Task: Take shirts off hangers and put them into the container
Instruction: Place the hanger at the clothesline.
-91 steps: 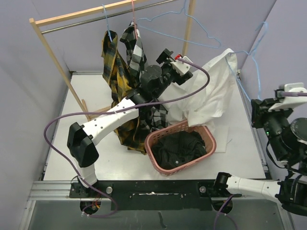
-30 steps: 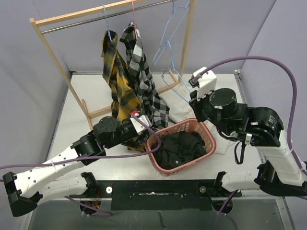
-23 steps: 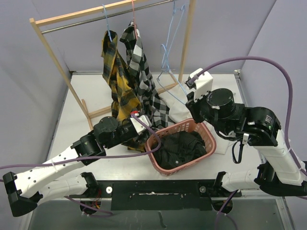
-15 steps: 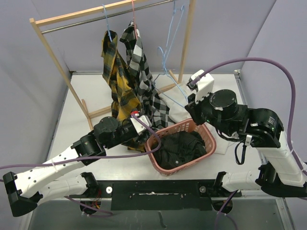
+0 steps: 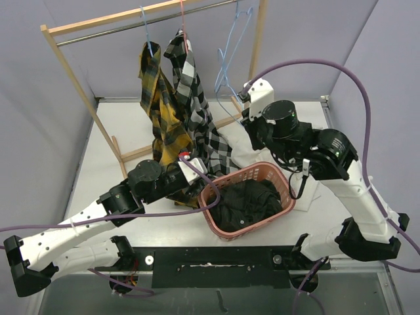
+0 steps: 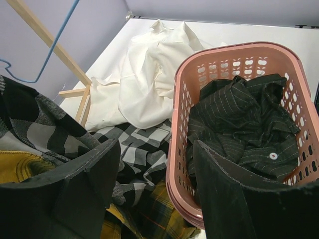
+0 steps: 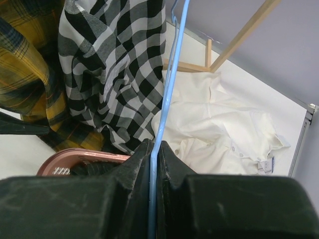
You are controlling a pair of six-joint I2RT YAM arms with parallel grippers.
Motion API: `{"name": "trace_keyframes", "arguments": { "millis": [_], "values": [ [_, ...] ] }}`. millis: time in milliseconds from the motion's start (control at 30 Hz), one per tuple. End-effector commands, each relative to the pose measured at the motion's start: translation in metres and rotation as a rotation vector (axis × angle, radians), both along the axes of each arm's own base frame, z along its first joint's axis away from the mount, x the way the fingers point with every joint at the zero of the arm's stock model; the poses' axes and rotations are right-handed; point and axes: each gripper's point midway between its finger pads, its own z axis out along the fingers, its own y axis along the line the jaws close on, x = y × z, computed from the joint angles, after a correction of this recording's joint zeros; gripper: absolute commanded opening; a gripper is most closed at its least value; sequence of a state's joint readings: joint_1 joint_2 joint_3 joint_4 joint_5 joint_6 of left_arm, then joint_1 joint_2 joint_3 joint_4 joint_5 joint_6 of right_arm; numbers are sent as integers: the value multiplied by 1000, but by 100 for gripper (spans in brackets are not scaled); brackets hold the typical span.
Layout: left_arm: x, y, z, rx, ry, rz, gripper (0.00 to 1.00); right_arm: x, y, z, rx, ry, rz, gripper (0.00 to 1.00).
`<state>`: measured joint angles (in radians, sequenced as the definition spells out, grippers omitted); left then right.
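My right gripper (image 7: 153,147) is shut on the wire of a bare light-blue hanger (image 7: 171,84), raised beside the rack's right post (image 5: 226,65). The white shirt (image 7: 224,129) lies crumpled on the table below it. The yellow plaid shirt (image 5: 156,105) and the black-and-white check shirt (image 5: 193,98) hang on hangers from the rail. The black striped shirt (image 6: 244,124) lies in the pink container (image 5: 287,190). My left gripper (image 6: 155,149) is open and held above the container's left end.
The wooden rack with its metal rail (image 5: 79,29) crosses the back of the table, its foot (image 6: 75,92) beside the white shirt. The hems of the hanging shirts pile on the table left of the container. Purple cables loop over both arms.
The right arm has moved the blue hanger back toward the rail. Three seconds ago the left arm was up by the hanging white shirt; it has since stayed still above the container.
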<state>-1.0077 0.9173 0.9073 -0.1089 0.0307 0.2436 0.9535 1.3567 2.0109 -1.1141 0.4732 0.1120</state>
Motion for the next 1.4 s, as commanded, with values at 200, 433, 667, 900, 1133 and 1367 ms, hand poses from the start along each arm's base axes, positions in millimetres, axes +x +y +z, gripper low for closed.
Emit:
{"name": "trace_keyframes", "arguments": {
  "millis": [200, 433, 667, 900, 1133, 1367],
  "values": [
    [-2, 1, 25, -73, -47, 0, 58, -6, 15, 28, 111, -37, 87, 0],
    [-1, -1, 22, -67, -41, -4, 58, -30, 22, 24, 165, 14, 180, 0],
    [-1, -2, 19, -61, -35, -4, 58, -31, 18, 34, 194, -13, 176, 0],
    [-1, -1, 21, -65, -40, -2, 58, 44, -39, 26, 61, -94, -185, 0],
    [0, 0, 22, -66, -44, 5, 58, 94, -57, 16, 101, -59, -226, 0],
    [-1, 0, 21, -66, -42, -2, 58, 100, -58, 33, 143, -117, -205, 0]
  ]
}}
